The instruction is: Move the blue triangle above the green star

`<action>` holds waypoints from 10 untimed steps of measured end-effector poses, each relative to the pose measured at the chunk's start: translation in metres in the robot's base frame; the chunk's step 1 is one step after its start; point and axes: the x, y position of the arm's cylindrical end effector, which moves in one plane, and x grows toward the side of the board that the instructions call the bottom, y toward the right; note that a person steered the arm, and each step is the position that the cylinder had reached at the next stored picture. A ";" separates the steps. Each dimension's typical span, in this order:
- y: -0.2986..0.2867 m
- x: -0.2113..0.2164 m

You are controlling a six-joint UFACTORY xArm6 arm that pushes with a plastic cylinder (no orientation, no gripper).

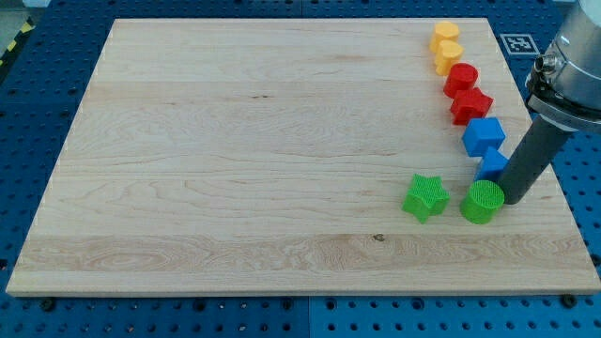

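The blue triangle (492,164) lies near the board's right edge, partly hidden by my rod. The green star (425,197) lies to its lower left, toward the view's bottom right. My tip (512,199) rests on the board just below and right of the blue triangle, touching or nearly touching it, and right beside the green cylinder (483,202). The rod slants up to the view's right.
A blue cube (484,136) sits just above the triangle. Above it run a red star (470,105), a red cylinder (461,79) and two yellow blocks (446,47) along the right side. The wooden board (235,141) ends close to the tip's right.
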 end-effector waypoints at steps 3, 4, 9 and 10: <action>0.043 -0.045; 0.029 -0.043; -0.012 -0.026; -0.039 -0.026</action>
